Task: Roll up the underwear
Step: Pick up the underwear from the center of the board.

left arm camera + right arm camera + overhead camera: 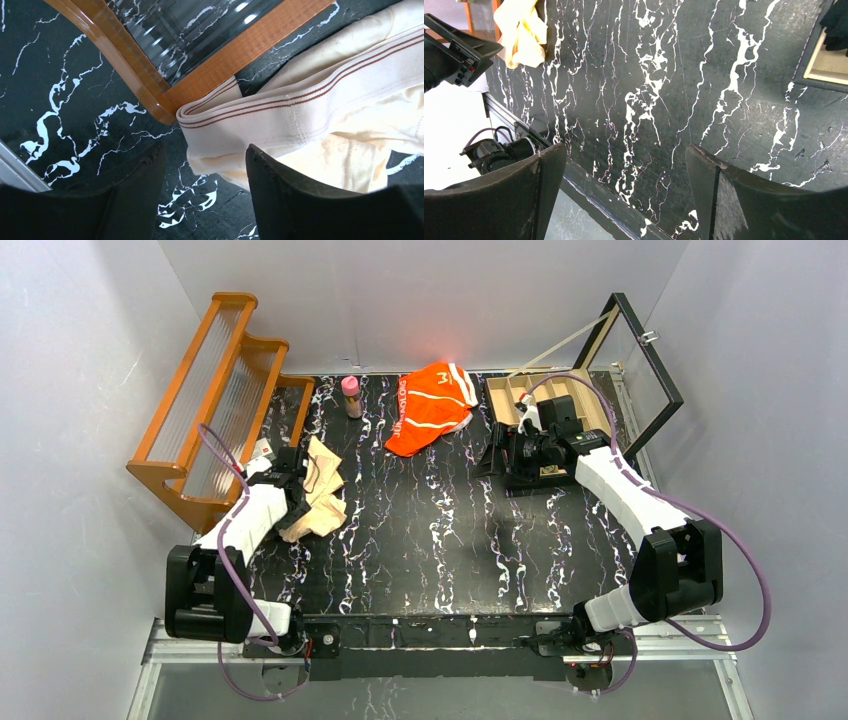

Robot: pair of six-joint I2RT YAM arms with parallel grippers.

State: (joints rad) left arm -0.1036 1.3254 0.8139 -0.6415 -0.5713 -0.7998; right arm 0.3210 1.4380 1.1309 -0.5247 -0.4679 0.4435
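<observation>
Far left, beside the wooden rack (215, 390): left gripper (205, 155) about half open, gripping nothing, fingers straddling the waistband end of the beige underwear (320, 110). Crumpled, long axis running far to near. Far centre: orange underwear (432, 405), lying diagonally, far-right to near-left. Right: right gripper (624, 155) wide open, empty, over the table (704, 75).
</observation>
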